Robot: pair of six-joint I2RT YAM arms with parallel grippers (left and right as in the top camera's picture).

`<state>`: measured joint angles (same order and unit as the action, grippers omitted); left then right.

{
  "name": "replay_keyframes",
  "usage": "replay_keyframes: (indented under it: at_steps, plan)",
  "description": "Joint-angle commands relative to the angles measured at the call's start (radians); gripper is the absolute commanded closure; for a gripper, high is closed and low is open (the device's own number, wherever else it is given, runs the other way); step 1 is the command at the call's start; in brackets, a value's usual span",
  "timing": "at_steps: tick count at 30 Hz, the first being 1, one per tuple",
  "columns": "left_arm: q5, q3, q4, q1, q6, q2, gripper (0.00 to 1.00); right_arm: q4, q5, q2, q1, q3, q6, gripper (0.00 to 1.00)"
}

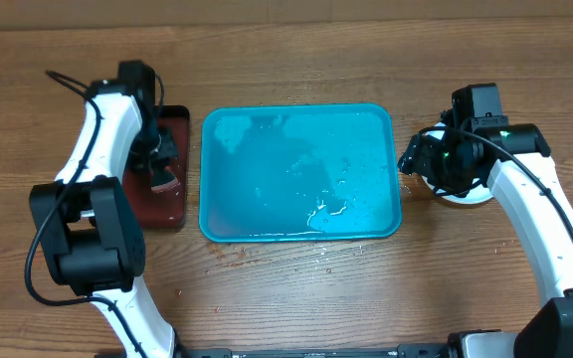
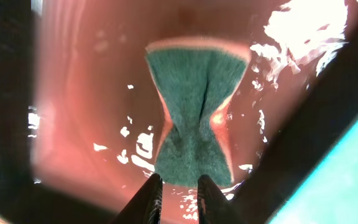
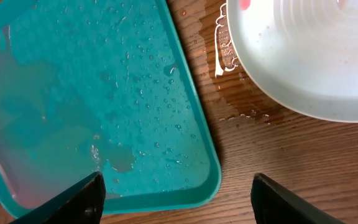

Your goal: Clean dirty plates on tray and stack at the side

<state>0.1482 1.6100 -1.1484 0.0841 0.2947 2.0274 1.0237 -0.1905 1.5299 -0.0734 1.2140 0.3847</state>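
Observation:
The turquoise tray (image 1: 267, 169) lies mid-table, wet and with no plate on it. The plates (image 1: 463, 197) sit on the table to its right, mostly hidden under my right arm. The right wrist view shows only the top white plate (image 3: 303, 56), with a pink-red smear at its rim; I cannot see any coloured rims. My right gripper (image 3: 176, 193) is wide open over the tray's corner (image 3: 204, 180) and bare wood, holding nothing. My left gripper (image 2: 180, 183) hangs over the black, red-lined tray (image 2: 86, 93), its fingers slightly apart just short of a green sponge (image 2: 194, 106) pinched at its waist.
Water is pooled on the wood (image 3: 229, 68) between the turquoise tray and the plate. The black tray (image 1: 172, 214) stands just off the turquoise tray's left side. My left arm (image 1: 102, 129) stretches along the table's left.

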Motion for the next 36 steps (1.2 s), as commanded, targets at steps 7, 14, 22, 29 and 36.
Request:
replay_keyframes:
  at_steps: [7,14,22,29,36]
  plan:
    - [0.004,0.427,-0.316,0.004,0.008,-0.027,0.78,0.099,0.015,-0.014,-0.004,0.1,-0.053,0.39]
    - [-0.13,0.563,-0.448,-0.009,0.008,-0.046,0.27,0.329,0.089,-0.038,-0.005,0.359,-0.062,0.44]
    - [-0.131,0.558,-0.414,-0.009,0.008,-0.042,0.0,0.561,0.097,-0.14,-0.004,0.716,-0.079,0.0]
    - [-0.131,0.558,-0.393,-0.008,0.008,-0.042,0.0,0.632,-0.009,-0.264,-0.004,0.832,-0.068,0.0]
    - [-0.131,0.558,-0.393,-0.008,0.008,-0.042,0.0,0.632,-0.151,-0.34,-0.004,0.832,-0.064,0.0]
